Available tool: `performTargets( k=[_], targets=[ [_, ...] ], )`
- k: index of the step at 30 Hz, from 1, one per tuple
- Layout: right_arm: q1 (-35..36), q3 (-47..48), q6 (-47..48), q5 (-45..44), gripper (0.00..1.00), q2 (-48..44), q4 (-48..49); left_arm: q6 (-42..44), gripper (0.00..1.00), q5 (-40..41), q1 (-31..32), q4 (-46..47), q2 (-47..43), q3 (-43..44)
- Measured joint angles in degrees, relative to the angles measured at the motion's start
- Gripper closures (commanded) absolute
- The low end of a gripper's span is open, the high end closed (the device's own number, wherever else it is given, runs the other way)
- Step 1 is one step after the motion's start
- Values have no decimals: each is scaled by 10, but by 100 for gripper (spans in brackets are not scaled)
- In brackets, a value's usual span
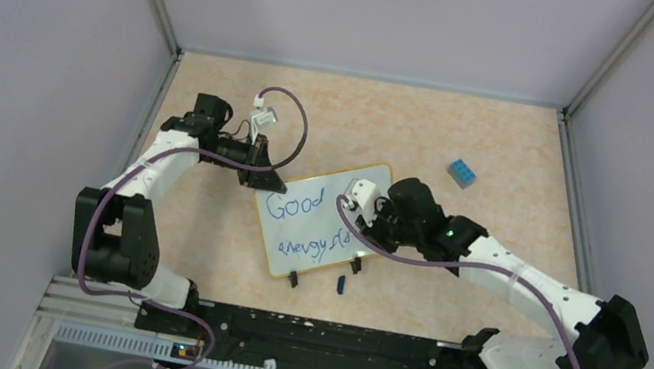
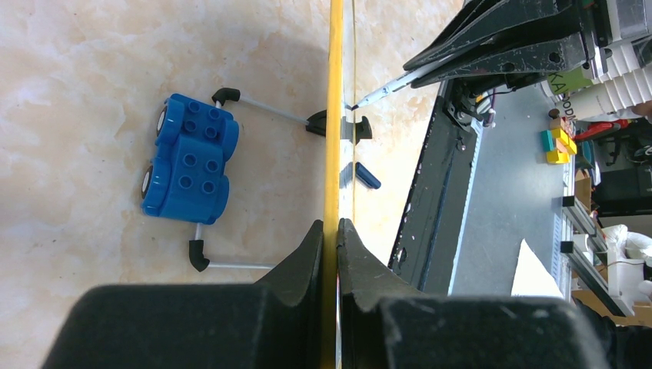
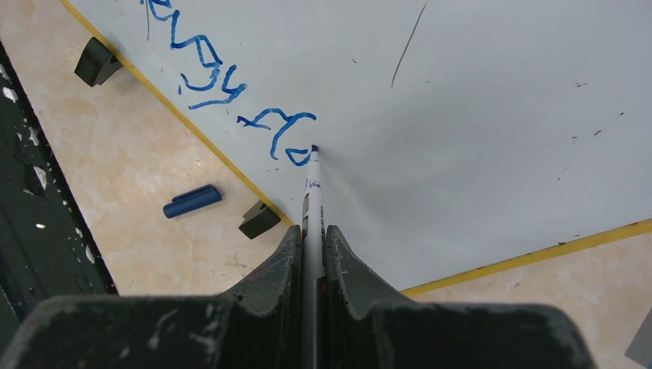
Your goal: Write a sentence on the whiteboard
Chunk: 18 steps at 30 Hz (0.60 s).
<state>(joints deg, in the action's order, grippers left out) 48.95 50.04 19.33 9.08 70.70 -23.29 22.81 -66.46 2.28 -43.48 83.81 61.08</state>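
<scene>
Beige worktop: the whiteboard sits centre, its 10 o'clock rim pinched in the closed left gripper. The right gripper clamps the marker, its tip at 12 o'clock, touching the last letter of the sentence.

From overhead I have the whiteboard near the middle of the table, propped on two clip feet along its near edge. The sentence sits on its face in two lines, one below the other. The left gripper straddles the board's edge at 10 o'clock. The right gripper is over the board at 3 o'clock, its marker tip touching the end of the lower line. The marker cap lies on the table at 6 o'clock, between the feet. The block sits at 2 o'clock, well apart.
</scene>
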Motion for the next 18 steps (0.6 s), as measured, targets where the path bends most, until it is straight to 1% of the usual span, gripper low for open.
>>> performTargets(
  k=[10, 18],
  targets=[
    [0, 0, 0, 35, 100, -3, -11, 0, 100, 0, 0, 0, 0, 0],
    [-22, -7, 1, 25, 100, -33, -15, 0, 100, -1, 0, 0, 0, 0]
  ],
)
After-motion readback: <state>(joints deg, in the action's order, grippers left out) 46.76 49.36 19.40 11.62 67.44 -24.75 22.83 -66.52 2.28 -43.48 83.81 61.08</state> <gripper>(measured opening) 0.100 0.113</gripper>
